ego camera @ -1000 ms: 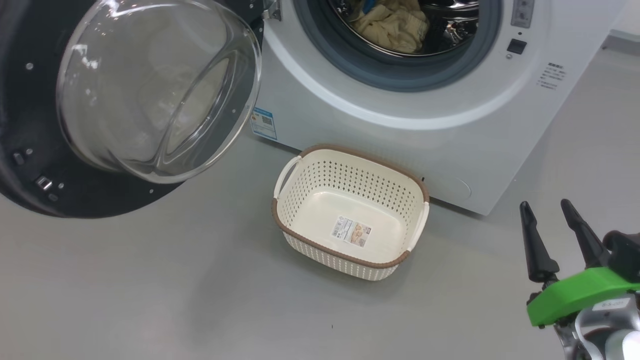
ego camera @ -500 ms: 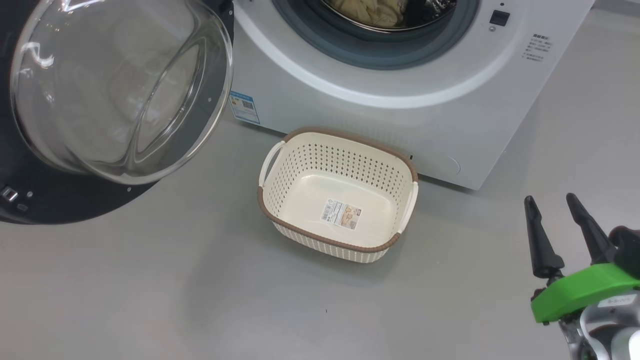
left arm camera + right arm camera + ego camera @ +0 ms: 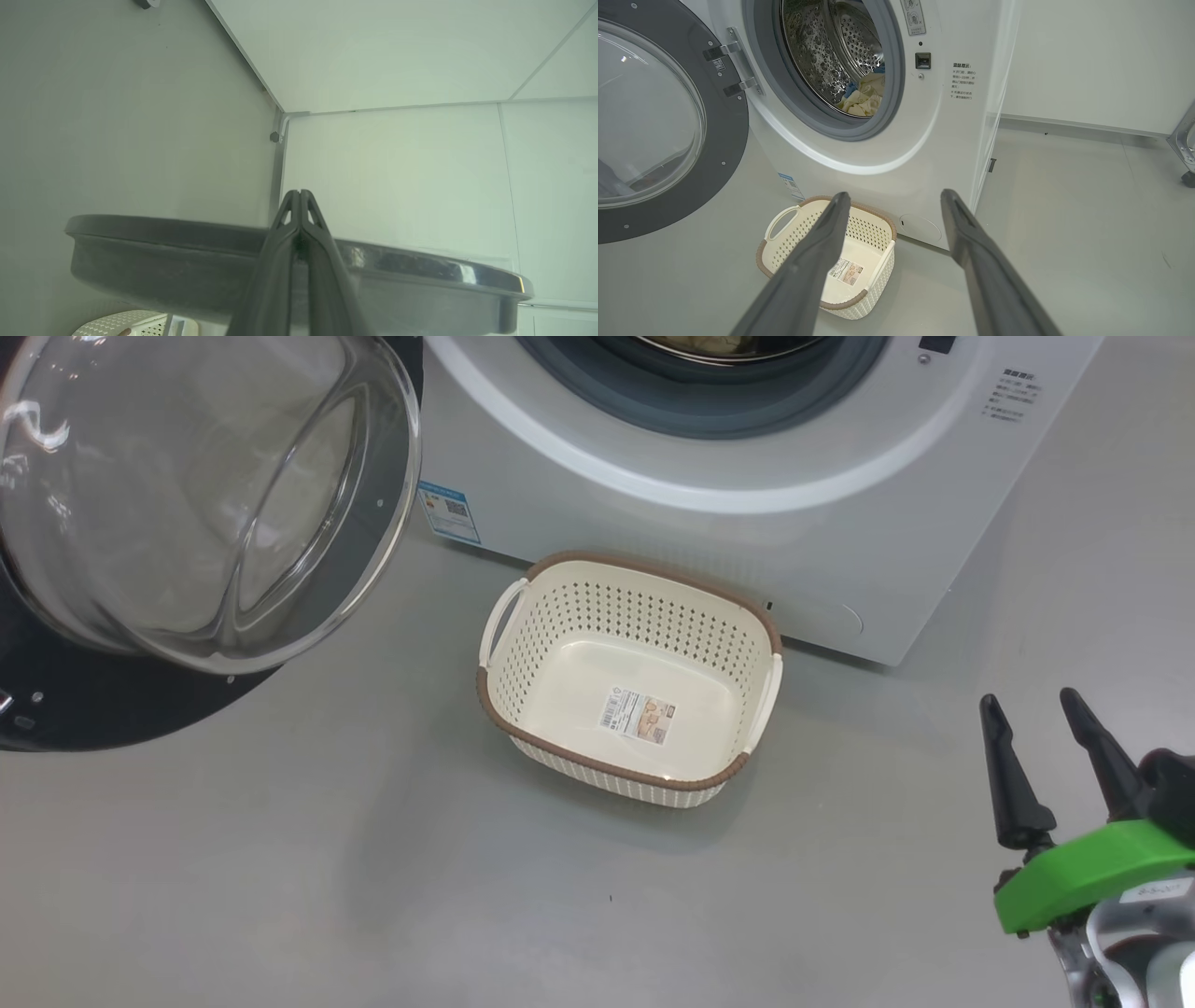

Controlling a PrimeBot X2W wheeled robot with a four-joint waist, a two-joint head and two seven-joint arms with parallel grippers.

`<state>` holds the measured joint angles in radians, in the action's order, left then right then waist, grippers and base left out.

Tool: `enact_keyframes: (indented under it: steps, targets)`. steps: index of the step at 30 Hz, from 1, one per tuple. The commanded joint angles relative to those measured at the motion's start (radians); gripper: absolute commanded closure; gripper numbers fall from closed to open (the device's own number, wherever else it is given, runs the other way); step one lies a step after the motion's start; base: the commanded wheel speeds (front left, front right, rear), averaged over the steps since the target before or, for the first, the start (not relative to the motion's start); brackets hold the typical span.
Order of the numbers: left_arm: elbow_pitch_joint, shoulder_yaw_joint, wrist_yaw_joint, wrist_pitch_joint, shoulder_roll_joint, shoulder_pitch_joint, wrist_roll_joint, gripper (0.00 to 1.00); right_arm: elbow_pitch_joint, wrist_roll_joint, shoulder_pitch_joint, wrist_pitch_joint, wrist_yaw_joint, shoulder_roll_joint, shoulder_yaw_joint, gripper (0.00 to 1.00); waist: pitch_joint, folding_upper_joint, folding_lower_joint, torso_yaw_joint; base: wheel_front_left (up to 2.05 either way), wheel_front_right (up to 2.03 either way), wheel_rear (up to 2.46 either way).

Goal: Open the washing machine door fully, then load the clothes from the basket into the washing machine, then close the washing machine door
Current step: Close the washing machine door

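Your left tool (image 3: 299, 192) is clenched at the door (image 3: 163, 242). Your right tool (image 3: 1027, 696), released, sits at the basket's (image 3: 597, 616) four o'clock.

Light is bright, even, diffuse. White glare streaks the door (image 3: 187, 495) left of the basket (image 3: 635, 616); a faint soft shadow lies just before the basket. The left wrist view is hazy, greenish.

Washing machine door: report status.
Left gripper shut at round black-rimmed glass door, wide open. Right gripper open, empty. Cream-yellow clothes in steel drum. Empty cream perforated basket below opening.
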<state>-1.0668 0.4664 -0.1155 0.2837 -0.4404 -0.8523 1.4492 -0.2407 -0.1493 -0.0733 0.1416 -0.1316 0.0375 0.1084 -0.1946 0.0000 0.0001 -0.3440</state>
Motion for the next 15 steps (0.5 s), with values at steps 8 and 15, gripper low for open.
enact_keyframes:
  steps: [8,15]
  targets:
    - [0.012,-0.006,-0.013,0.072,-0.06,0.003,0.002,1.0,-0.04,0.005,0.049,0.009,0.001,0.022,-0.023,0.0,0.0,0.0,-0.0001,0.003,0.0,0.0,0.0]
    - [0.044,-0.027,-0.015,0.178,-0.041,0.026,0.016,1.0,-0.031,0.002,0.05,0.004,0.001,0.021,-0.024,0.0,0.003,0.0,-0.0001,0.002,0.0,0.0,0.0]
